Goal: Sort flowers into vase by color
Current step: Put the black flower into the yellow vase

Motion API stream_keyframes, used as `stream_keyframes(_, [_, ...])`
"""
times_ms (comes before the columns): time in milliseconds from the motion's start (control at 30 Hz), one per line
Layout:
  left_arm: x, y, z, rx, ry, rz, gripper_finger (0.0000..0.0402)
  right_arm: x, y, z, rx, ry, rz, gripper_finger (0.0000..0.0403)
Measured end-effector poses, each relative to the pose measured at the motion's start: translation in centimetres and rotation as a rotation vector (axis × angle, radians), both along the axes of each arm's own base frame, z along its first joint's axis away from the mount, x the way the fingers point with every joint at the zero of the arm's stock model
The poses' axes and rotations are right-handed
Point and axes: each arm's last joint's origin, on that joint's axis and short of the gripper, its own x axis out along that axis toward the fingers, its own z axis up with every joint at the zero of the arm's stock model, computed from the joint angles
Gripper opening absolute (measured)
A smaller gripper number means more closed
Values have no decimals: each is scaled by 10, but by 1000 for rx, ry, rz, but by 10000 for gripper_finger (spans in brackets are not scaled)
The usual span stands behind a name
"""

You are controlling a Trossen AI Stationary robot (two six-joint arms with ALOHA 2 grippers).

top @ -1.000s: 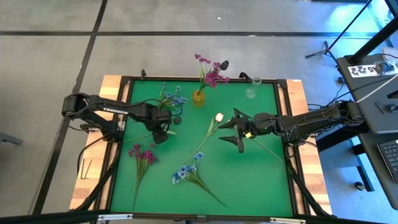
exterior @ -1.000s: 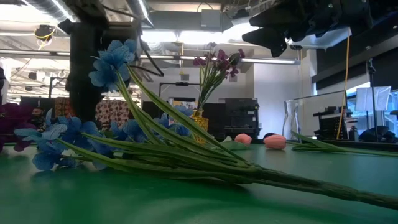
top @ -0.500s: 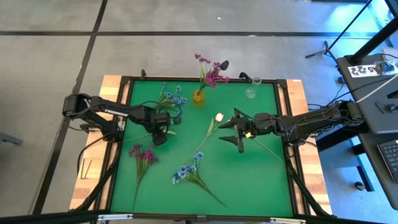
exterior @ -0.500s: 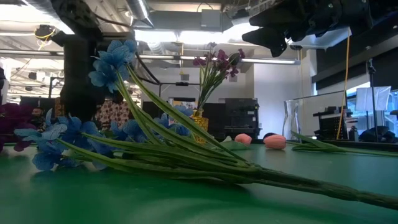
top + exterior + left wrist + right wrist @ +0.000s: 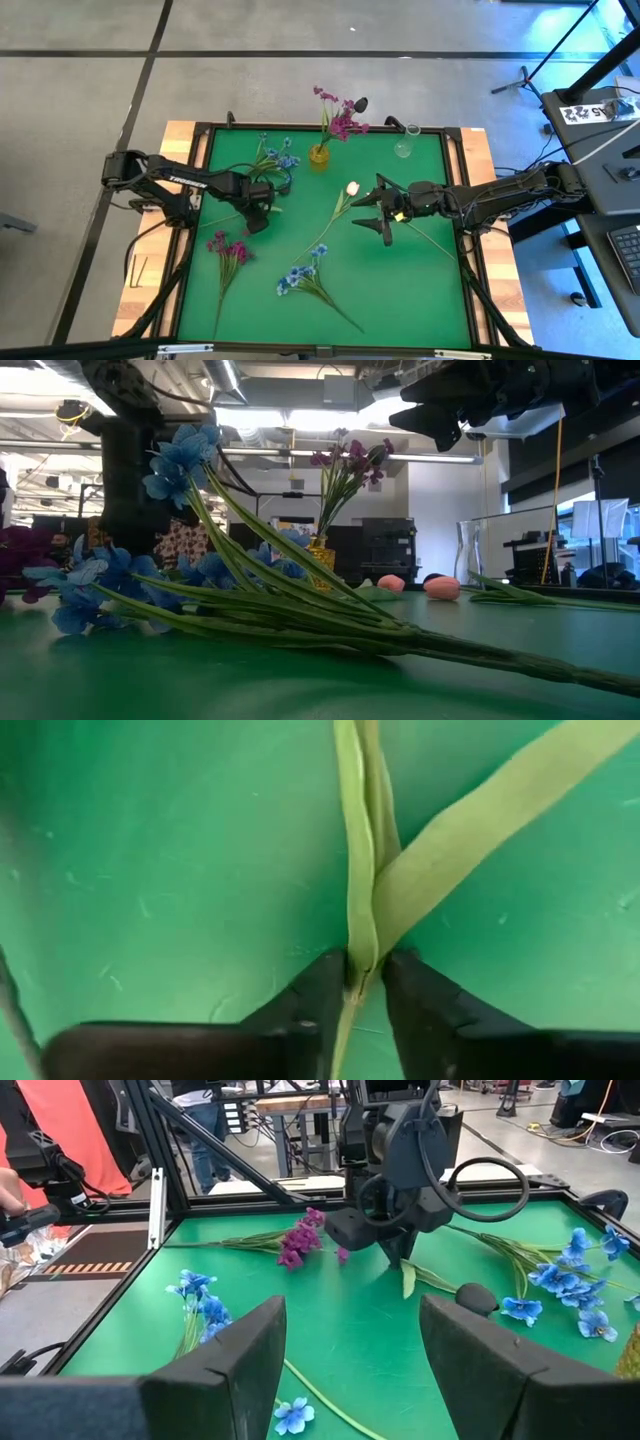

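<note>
The left end effector (image 5: 362,982) pinches a green flower stem (image 5: 356,870) lying flat on the worktop (image 5: 400,270) — low, likely for lifting toward a vase; the right end effector (image 5: 381,211) hovers spread.

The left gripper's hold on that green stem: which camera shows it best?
The left wrist view: the left gripper pinches the stem between both fingers. The high view shows only the gripper from above; the right wrist view shows it far off.
</note>
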Motion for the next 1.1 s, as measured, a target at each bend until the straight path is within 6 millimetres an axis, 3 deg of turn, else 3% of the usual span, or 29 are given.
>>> stream_keyframes(167, [2, 1, 3, 38, 1, 3, 9, 0, 0, 0, 0, 0, -1, 230])
stream_keyframes(533, [29, 8, 35, 158, -103, -41, 4, 0, 0, 0, 0, 1, -2, 230])
stream_keyframes(833, [53, 4, 76, 185, -221, -109, 2, 0, 0, 0, -1, 2, -2, 230])
stream_keyframes(1100, [61, -7, 131, 330, -481, -204, 1, 0, 0, -1, 3, 10, -2, 230])
